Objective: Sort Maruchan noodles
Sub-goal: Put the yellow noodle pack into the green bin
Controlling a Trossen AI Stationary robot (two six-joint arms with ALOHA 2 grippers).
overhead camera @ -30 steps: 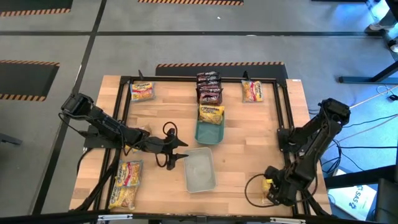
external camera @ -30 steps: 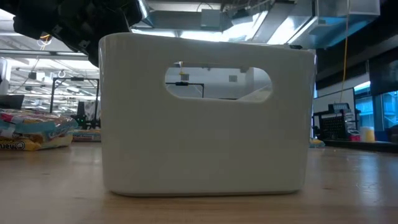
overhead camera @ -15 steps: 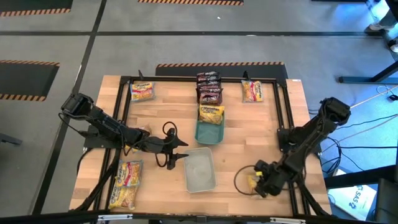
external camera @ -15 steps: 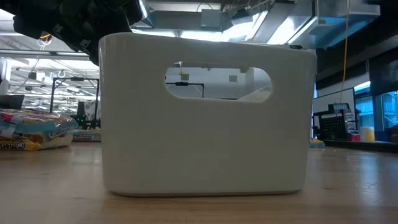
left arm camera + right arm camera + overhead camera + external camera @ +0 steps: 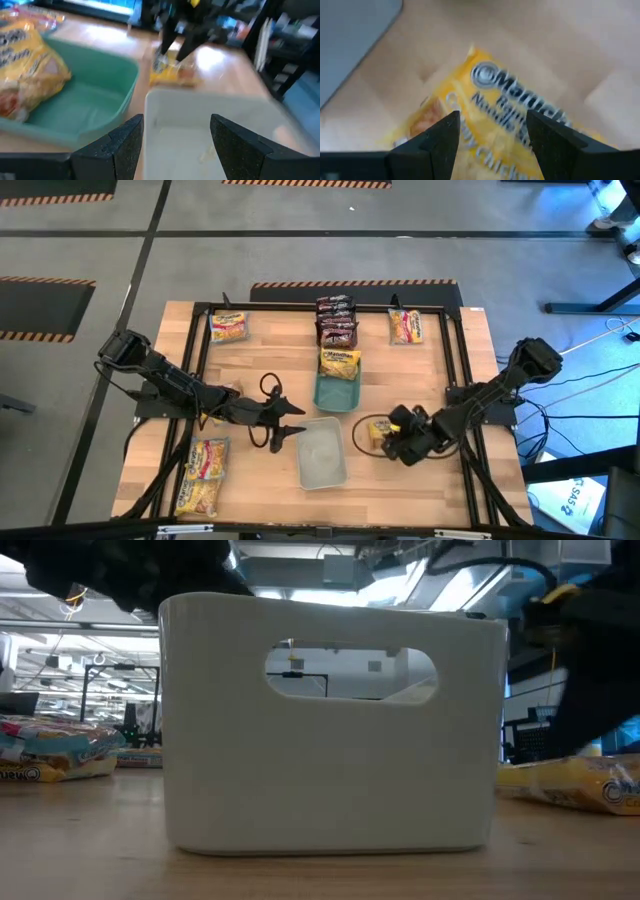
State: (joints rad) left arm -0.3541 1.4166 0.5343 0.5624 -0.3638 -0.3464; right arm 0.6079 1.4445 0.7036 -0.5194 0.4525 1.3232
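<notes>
Right gripper [image 5: 487, 132] hangs over a yellow noodle packet [image 5: 495, 120] lying on the table [image 5: 420, 380] just right of the clear tray [image 5: 322, 455]; jaws spread, packet below and between the fingers, contact unclear. Left gripper [image 5: 290, 423] spread, empty, at the clear tray's left edge.

1. Bare bench [image 5: 270, 355] lies open between the far yellow packet [image 5: 229, 327] and the teal tray [image 5: 335, 392].
2. The clear tray [image 5: 322, 453] blocks the near centre, the left hand [image 5: 290, 421] just beside it.
3. The right hand [image 5: 388, 432] and a yellow packet [image 5: 377, 432] crowd the tray's right side.
4. The black frame rail [image 5: 455, 350] edges the right side.
</notes>
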